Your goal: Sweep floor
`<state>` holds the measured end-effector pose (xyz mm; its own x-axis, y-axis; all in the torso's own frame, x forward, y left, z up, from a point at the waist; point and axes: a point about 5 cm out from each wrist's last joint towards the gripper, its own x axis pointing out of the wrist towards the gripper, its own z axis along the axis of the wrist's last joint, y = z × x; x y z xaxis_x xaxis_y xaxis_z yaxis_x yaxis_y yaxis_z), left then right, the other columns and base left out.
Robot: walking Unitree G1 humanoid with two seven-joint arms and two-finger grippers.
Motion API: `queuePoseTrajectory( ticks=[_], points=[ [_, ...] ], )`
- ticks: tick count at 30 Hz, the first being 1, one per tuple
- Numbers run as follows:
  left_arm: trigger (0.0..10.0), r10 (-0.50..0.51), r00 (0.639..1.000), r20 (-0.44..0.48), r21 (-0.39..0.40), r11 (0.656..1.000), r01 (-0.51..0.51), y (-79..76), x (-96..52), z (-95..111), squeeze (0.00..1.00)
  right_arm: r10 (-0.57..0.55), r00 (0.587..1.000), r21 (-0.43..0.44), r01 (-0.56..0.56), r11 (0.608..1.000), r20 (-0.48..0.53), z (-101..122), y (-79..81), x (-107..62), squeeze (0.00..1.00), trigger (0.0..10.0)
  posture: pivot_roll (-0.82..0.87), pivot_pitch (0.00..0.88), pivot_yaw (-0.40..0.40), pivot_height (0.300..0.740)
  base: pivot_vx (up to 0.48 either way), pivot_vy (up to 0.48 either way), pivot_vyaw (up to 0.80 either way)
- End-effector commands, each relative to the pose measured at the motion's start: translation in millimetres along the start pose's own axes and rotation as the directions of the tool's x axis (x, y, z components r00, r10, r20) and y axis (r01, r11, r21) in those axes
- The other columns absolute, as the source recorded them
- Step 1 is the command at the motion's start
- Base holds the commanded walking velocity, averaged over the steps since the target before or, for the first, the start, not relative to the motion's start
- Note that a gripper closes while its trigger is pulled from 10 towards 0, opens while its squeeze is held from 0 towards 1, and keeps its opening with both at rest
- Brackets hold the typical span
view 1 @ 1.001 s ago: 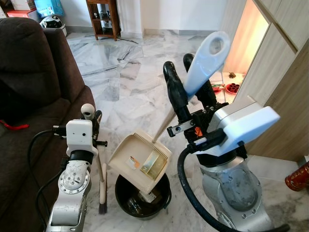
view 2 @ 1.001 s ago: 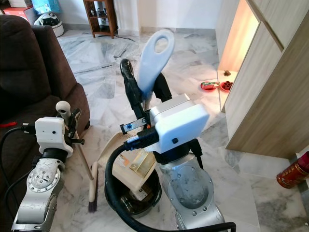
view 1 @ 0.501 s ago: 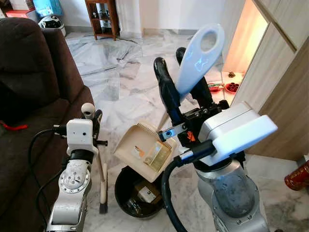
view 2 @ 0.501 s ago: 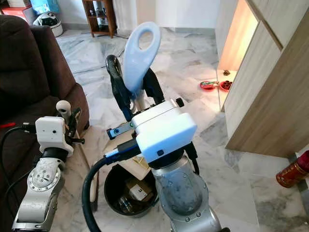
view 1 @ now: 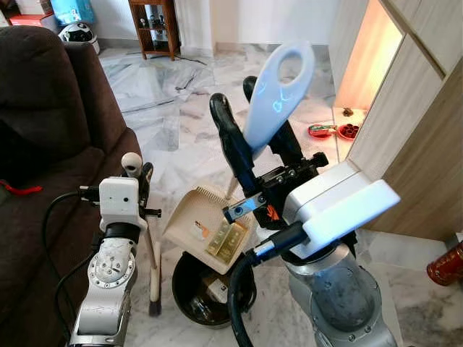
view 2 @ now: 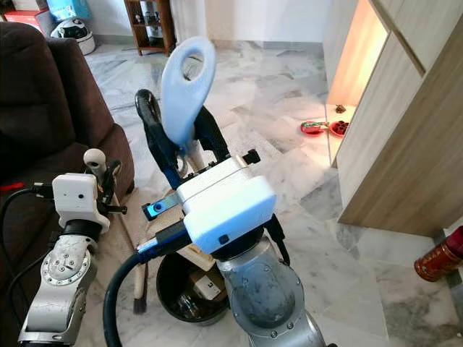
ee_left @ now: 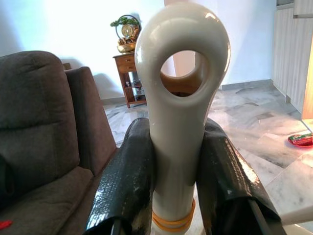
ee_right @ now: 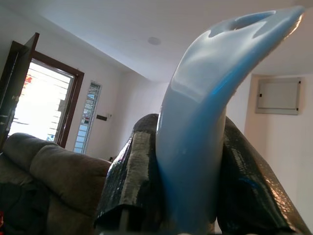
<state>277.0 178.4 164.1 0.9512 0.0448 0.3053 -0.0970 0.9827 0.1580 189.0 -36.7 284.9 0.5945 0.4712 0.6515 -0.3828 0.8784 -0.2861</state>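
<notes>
Left eye view, marble floor (view 1: 181, 116) beside a dark brown sofa (view 1: 43, 108). Right tool (view 1: 249, 130) — two black fingers clamped on the pale blue, loop-ended handle (view 1: 278, 90) of a beige dustpan (view 1: 210, 228); the pan hangs tilted directly above a round black bin (view 1: 189, 289) and carries a yellowish wrapper (view 1: 226, 242) and a small white scrap. Some litter, including a small box, lies inside the bin. Right wrist view: blue handle (ee_right: 200, 122) pressed between both black fingers (ee_right: 132, 181), sofa and a bright doorway behind. Left tool (ee_left: 176, 186) — fingers (ee_left: 129, 181) closed on the cream, ring-topped handle of a long-handled broom (ee_left: 181, 103); in the left eye view the broom (view 1: 153, 267) stands nearly upright just beside the bin, its dark bristle end down at the floor, between bin and sofa. Surroundings: wooden cabinet wall (view 1: 427, 123) on the right, a lit recess with red dishes (view 1: 334, 131) on the floor, a wooden shelf unit (view 1: 153, 25) at the far wall, a reddish-brown vessel (view 1: 445, 264) at the right edge.
</notes>
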Motion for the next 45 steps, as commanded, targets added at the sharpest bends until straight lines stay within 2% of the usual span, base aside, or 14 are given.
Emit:
queuePoseTrajectory(
  ticks=[1,4,18,24,31,33,34,35,36,38,40,42,45],
  points=[
    [10.0,0.012,0.999,0.048,0.024,1.0,-0.014,3.9,3.7,7,0.0,0.013,0.991,-0.04,-0.008,0.999,0.13,22,0.3,-0.4,0.0,10.0,0.0,0.085,0.047,0.74,0.0,0.0,0.0],
    [10.0,0.014,0.999,0.047,0.023,1.0,-0.015,3.9,3.4,7,0.0,0.002,0.995,0.0,-0.002,1.0,0.102,19,1.6,-1.6,0.0,10.0,0.0,0.086,0.045,0.74,0.0,0.0,0.0],
    [10.0,0.017,0.999,0.048,0.022,1.0,-0.019,3.4,3.3,7,0.0,-0.016,0.998,0.038,0.014,0.999,0.068,14,0.2,-0.4,0.0,10.0,0.0,0.09,0.041,0.74,0.0,0.0,0.0],
    [10.0,0.013,0.999,0.048,0.022,1.0,-0.014,2.1,3.2,6,0.0,-0.033,0.995,-0.048,0.038,0.998,0.091,14,-6.2,1.1,0.0,10.0,0.0,0.087,0.04,0.74,0.0,0.0,0.0],
    [10.0,0.013,0.999,0.047,0.021,1.0,-0.014,1.8,2.8,6,0.0,-0.061,0.995,-0.044,0.064,0.997,0.077,12,-9.4,1.3,0.0,10.0,0.0,0.083,0.039,0.74,0.0,0.0,0.0],
    [10.0,0.012,0.999,0.046,0.021,1.0,-0.013,1.7,2.9,6,0.0,-0.07,0.995,-0.073,0.075,0.995,0.064,9,-11.5,1.0,0.0,10.0,0.0,0.08,0.04,0.74,0.0,0.0,0.0],
    [10.0,0.011,0.999,0.046,0.02,1.0,-0.012,1.3,3.0,5,0.0,-0.102,0.994,-0.11,0.106,0.988,0.049,5,-16.3,0.5,0.0,10.0,0.0,0.08,0.04,0.74,0.0,0.0,0.0],
    [10.0,0.002,0.999,0.041,0.016,1.0,-0.003,-0.7,2.8,5,0.0,-0.187,0.982,-0.222,0.185,0.957,0.012,-7,-32.2,-1.3,0.0,10.0,-0.01,0.077,0.041,0.74,0.0,0.0,0.0],
    [10.0,0.002,0.999,0.041,0.016,1.0,-0.003,-0.7,2.8,5,0.0,-0.187,0.982,-0.222,0.185,0.957,0.012,-7,-32.2,-1.3,0.0,10.0,-0.01,0.077,0.041,0.74,0.0,0.0,0.0],
    [10.0,-0.008,0.999,0.039,0.007,1.0,0.007,-3.3,2.1,4,0.0,-0.246,0.969,-0.297,0.237,0.925,0.007,-15,-48.0,-3.0,0.0,10.0,-0.01,0.076,0.041,0.74,0.0,0.0,0.0],
    [10.0,-0.014,0.999,0.038,0.003,1.0,0.013,-4.7,0.9,4,0.0,-0.289,0.957,-0.337,0.273,0.901,0.004,-20,-61.8,-5.4,0.0,10.0,-0.01,0.069,0.045,0.74,0.0,0.0,0.0],
    [10.0,-0.021,0.999,0.034,0.0,1.0,0.021,-4.9,-0.2,4,0.0,-0.339,0.941,-0.425,0.298,0.855,-0.023,-32,-81.1,-12.8,0.0,10.0,-0.01,0.065,0.044,0.74,0.0,0.0,0.0],
    [10.0,-0.022,0.999,0.033,-0.004,1.0,0.022,-5.1,-1.2,4,0.0,-0.372,0.927,-0.443,0.316,0.839,-0.044,-39,-89.6,-18.2,0.0,10.0,-0.01,0.064,0.043,0.74,0.0,0.0,0.0]
  ],
)
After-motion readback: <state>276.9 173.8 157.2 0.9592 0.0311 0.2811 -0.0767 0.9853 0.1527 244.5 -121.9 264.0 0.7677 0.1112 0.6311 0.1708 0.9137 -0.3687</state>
